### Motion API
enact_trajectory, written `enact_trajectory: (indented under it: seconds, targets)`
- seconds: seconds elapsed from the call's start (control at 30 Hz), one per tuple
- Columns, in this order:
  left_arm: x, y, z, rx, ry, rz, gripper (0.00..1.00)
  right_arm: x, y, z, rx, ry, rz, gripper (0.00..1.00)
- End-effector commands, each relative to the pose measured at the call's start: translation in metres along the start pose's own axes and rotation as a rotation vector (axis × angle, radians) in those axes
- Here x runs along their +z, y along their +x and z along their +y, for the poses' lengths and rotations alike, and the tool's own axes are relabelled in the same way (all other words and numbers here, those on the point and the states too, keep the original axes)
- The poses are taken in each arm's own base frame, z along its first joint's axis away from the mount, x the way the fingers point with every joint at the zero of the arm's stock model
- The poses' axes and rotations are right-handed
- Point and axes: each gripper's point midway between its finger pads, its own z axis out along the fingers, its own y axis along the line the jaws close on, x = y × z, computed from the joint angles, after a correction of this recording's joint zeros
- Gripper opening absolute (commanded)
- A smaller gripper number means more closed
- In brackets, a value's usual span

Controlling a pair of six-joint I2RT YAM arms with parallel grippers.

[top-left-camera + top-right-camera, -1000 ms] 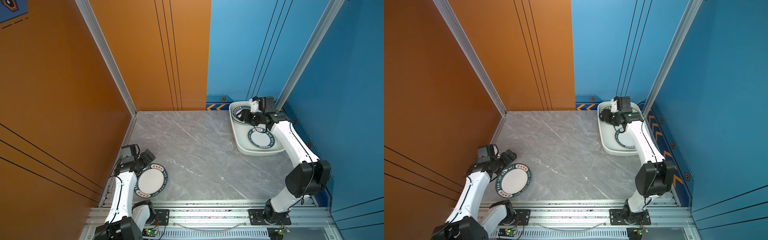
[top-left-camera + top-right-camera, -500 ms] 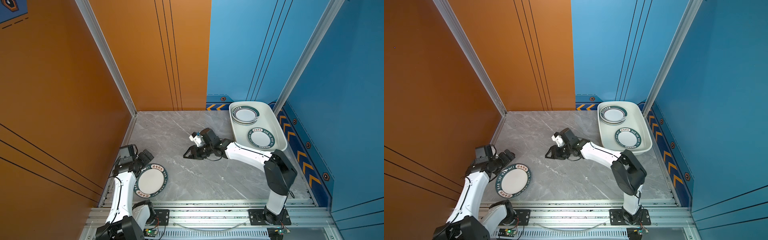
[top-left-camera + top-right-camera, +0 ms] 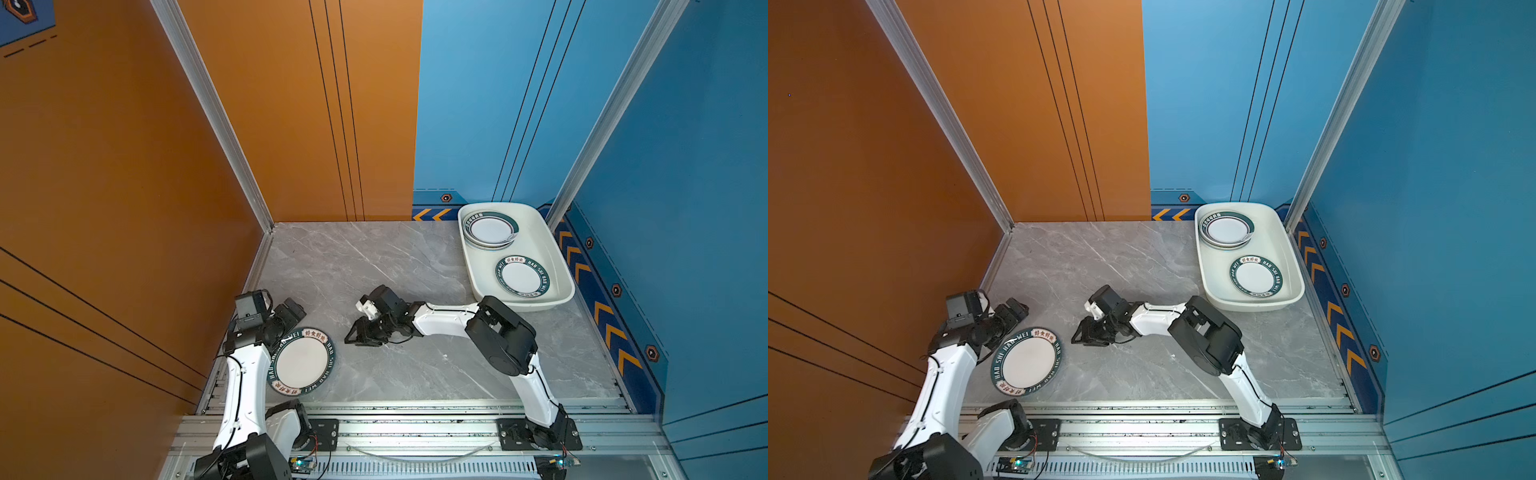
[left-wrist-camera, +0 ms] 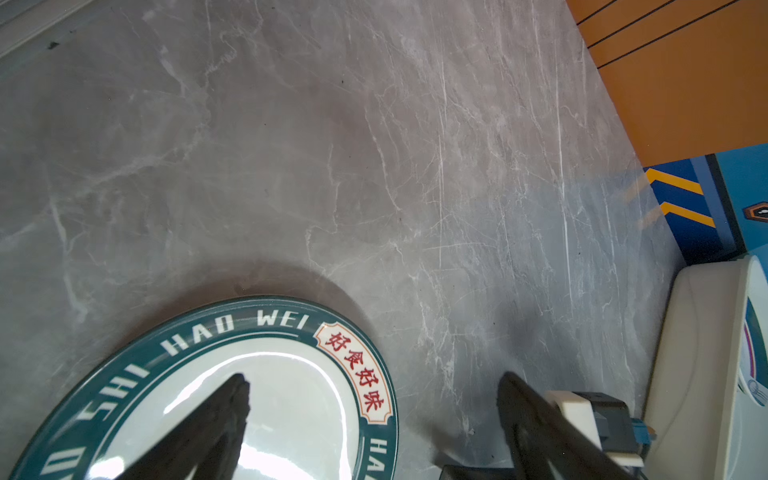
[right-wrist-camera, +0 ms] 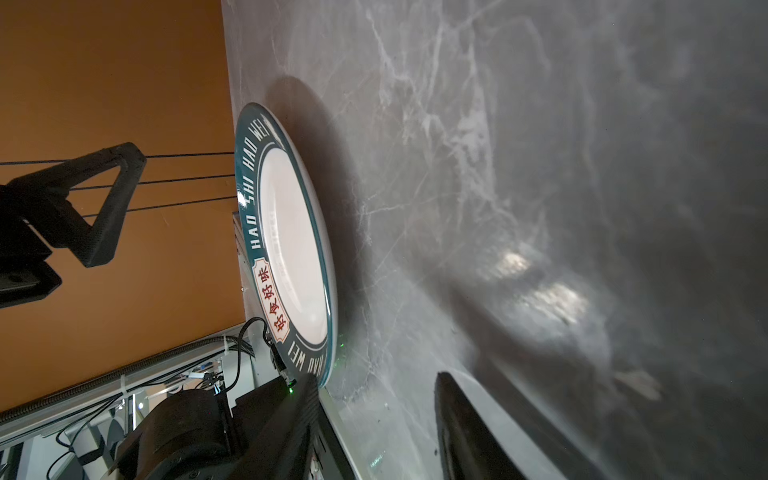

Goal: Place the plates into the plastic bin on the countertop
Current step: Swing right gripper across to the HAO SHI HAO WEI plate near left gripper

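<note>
A green-rimmed white plate point(image 3: 302, 362) lies on the grey tabletop point(image 3: 374, 257), its edge partly hidden beneath the left end effector point(image 4: 372, 378), fingers point(image 4: 216, 415) wide apart. The right end effector point(image 5: 374, 378), nearby, is half closed, empty.

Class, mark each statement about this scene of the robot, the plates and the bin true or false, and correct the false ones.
1. The plastic bin holds a stack of plates at its far end and a single plate nearer the robot. True.
2. The right gripper grips a plate. False: its jaws hold nothing; the countertop shows between them.
3. A lone plate lies on the countertop by the left gripper. True.
4. The left gripper is shut. False: its jaws stand wide open.
</note>
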Motion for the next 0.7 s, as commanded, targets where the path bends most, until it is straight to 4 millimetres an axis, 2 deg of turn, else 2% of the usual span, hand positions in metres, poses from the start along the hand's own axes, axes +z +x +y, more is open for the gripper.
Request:
enact_trajectory:
  seconds: [0.0, 0.4, 0.67]
  targets:
    - [0.001, -0.001, -0.003, 0.001, 0.027, 0.004, 0.94, 0.014, 0.001, 0.014, -0.004, -0.030, 0.002, 0.48]
    - [0.001, -0.001, -0.003, -0.008, 0.040, 0.006, 0.94, 0.043, 0.017, 0.014, -0.001, 0.011, 0.060, 0.42]
    - [0.002, 0.001, -0.003, -0.007, 0.042, 0.005, 0.94, 0.059, 0.011, 0.017, 0.035, -0.027, 0.047, 0.34]
